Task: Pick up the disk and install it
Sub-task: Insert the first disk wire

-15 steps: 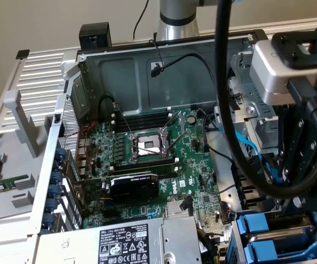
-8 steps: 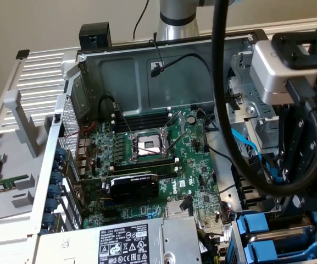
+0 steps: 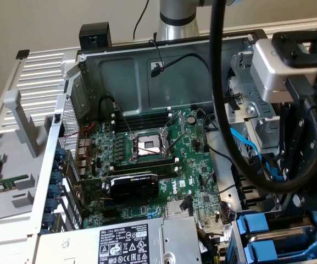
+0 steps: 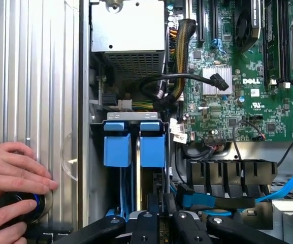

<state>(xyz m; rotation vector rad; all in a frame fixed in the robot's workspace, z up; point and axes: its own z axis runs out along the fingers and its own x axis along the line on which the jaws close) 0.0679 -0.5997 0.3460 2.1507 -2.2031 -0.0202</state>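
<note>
The disk [image 4: 152, 144] stands on edge in the drive bay, and its bright blue carrier frame faces the wrist camera. My gripper [image 4: 161, 217] sits right over its near edge, with the black fingers [image 4: 147, 219] drawn close together on it. A second blue carrier [image 4: 117, 144] is in the slot beside it. In the exterior view both blue carriers [image 3: 260, 230] lie in the bay at the lower right, under the arm's wrist [image 3: 282, 74].
A person's hands [image 4: 14, 168] rest on a black round knob [image 4: 19, 207] outside the case wall. The power supply [image 3: 131, 242], motherboard [image 3: 147, 148], loose black cables [image 4: 187, 79] and a blue cable [image 4: 288, 188] crowd the bay.
</note>
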